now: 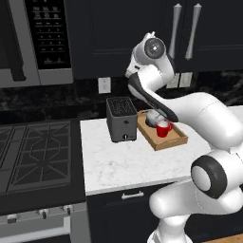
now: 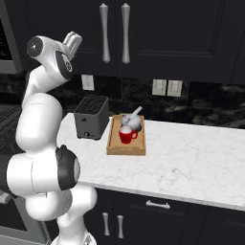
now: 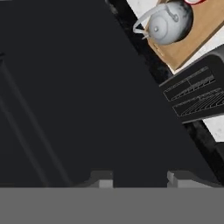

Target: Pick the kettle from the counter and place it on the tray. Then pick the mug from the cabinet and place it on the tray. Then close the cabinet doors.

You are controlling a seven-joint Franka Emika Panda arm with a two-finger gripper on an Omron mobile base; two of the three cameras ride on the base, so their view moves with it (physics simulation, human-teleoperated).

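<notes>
The wooden tray (image 1: 172,140) (image 2: 114,145) (image 3: 203,31) lies on the white counter (image 1: 118,163) (image 2: 191,162). On it stand the silver kettle (image 1: 153,117) (image 2: 133,122) (image 3: 169,22) and, just in front of it, the red mug (image 1: 163,129) (image 2: 126,136). Both black cabinet doors (image 1: 209,28) (image 2: 153,33) look flush and closed, their silver bar handles (image 1: 176,29) (image 2: 104,32) side by side. My gripper (image 1: 151,36) (image 2: 73,40) (image 3: 140,181) is raised close to the dark door panel, left of the handles. Its fingertips (image 3: 101,180) stand apart with nothing between them.
A black-and-silver toaster (image 1: 121,118) (image 2: 91,116) (image 3: 197,92) stands just left of the tray. The black stovetop (image 1: 35,152) lies left of the counter, with the microwave (image 1: 28,40) above it. Wall outlets (image 2: 167,87) sit on the dark backsplash.
</notes>
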